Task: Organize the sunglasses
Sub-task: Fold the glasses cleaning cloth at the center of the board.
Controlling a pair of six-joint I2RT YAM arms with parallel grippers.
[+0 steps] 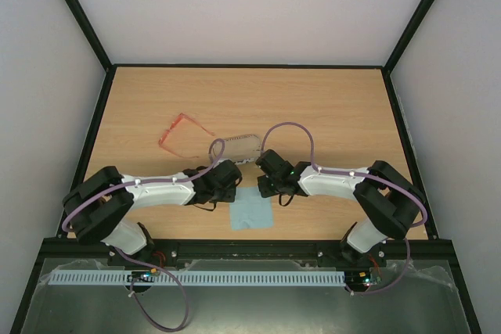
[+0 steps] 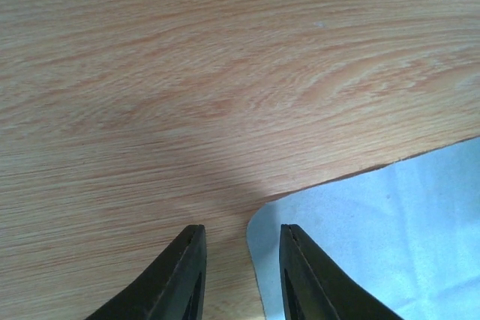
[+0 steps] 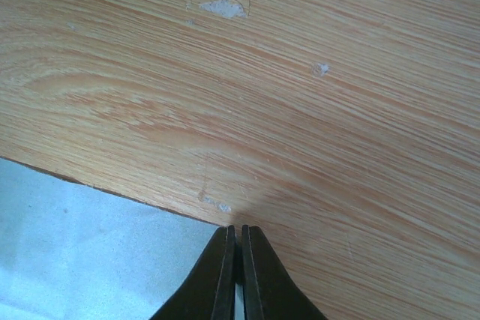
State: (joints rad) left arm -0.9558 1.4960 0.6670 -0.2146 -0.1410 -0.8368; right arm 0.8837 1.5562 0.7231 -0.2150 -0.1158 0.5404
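Sunglasses (image 1: 184,134) only overhead; right wrist shows fingers (image 3: 262,282) closed at cloth (image 3: 90,252) corner.

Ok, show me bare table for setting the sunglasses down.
Free: the far strip of table beyond the sunglasses and striped case, and the far-right corner. Crowded: near centre, where left gripper and right gripper meet at the light blue cloth.

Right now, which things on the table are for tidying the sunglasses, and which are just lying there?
For the job:
- red-orange sunglasses

Just lying there, maybe needed later:
- red-and-white striped case
- light blue cloth
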